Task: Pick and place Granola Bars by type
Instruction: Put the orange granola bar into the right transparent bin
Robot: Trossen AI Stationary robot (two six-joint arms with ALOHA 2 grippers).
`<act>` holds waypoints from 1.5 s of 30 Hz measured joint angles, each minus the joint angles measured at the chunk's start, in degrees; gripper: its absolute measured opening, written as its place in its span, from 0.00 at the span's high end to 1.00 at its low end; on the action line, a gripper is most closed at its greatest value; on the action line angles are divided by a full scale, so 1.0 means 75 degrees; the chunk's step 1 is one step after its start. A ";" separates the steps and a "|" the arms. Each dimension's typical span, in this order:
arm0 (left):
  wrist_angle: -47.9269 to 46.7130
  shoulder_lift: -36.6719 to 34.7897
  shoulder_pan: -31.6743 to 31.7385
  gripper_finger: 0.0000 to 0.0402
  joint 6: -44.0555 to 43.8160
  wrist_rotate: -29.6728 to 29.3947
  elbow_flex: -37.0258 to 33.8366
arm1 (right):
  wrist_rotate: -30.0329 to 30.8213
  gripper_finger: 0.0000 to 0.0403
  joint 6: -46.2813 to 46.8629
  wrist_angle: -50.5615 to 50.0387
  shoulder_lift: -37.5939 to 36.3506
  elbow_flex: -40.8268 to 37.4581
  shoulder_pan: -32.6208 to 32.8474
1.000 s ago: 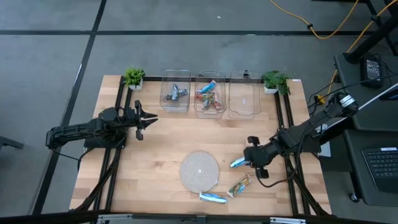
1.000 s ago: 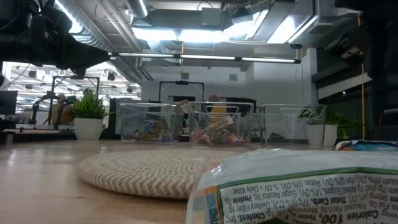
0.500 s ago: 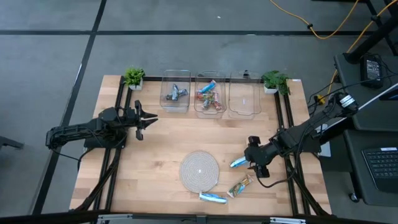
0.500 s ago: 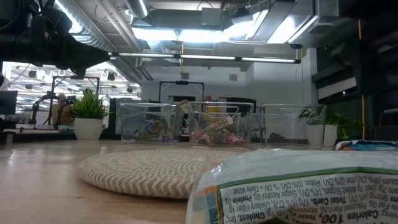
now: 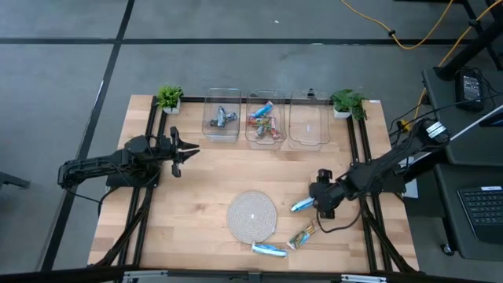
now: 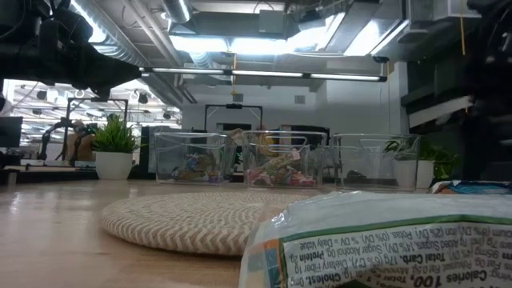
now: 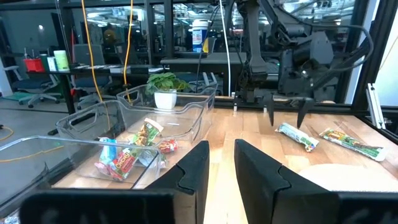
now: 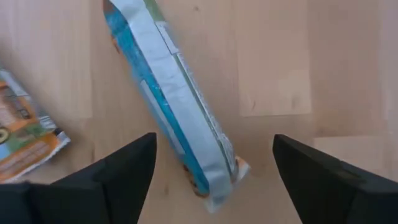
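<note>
While the right gripper [image 5: 321, 206] hangs over a blue bar [image 5: 300, 205] just right of the mat [image 5: 252, 215], its fingers [image 8: 118, 176] stand wide apart on either side of the wrapper, nothing gripped yet, the bar [image 8: 168, 102] lying flat on the wood between them. Over on the far side, three clear bins sit in a row: the left bin [image 5: 221, 133] has a couple of grey-blue bars [image 5: 222, 118] in it, the middle bin [image 5: 264, 135] a small heap of mixed red, green and blue wrappers [image 5: 264, 122], and the right bin [image 5: 308, 135] looks bare from above. So the sorting looks well under way but not finished, as three bars sit out on the table: the blue one under the gripper, a green-orange bar [image 5: 303, 234] just nearer the front edge, and a second blue bar [image 5: 269, 250] at the mat's front rim. My guess is the empty bin is waiting for these blue ones, though that is only a reading of the layout. The left gripper [image 5: 185, 150] waits out over the left side of the table, well apart from everything, fingers [image 7: 258, 171] slightly parted and holding nothing. Two small potted plants [image 5: 168, 97] flank the bins.
</note>
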 joint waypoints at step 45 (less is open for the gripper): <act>0.0003 0.0000 0.0000 0.82 0.0000 -0.0002 -0.0001 | -0.0936 0.90 -0.1821 0.0341 0.0992 0.2618 -0.1281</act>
